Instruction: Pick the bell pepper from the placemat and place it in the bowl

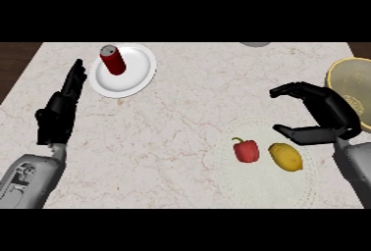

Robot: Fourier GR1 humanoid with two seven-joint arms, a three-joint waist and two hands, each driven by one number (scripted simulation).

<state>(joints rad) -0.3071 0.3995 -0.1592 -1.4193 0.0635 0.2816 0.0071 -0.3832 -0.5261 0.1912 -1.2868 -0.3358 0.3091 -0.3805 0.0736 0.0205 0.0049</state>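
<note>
A red bell pepper (246,150) with a green stem lies on a pale round placemat (253,186) at the lower right of the counter, a yellow lemon (285,157) just right of it. My right hand (328,116) hovers above and to the right of both, fingers and thumb spread wide in an open claw, holding nothing. The yellow-rimmed bowl (349,78) sits at the right edge, partly cut off and partly behind that hand. My left hand (59,109) rests open at the left, fingers straight and pointing away.
A white plate (136,74) at the back left carries a red can (112,60). A grey round object (255,44) peeks in at the counter's far edge. Dark floor shows beyond the counter's left and right back corners.
</note>
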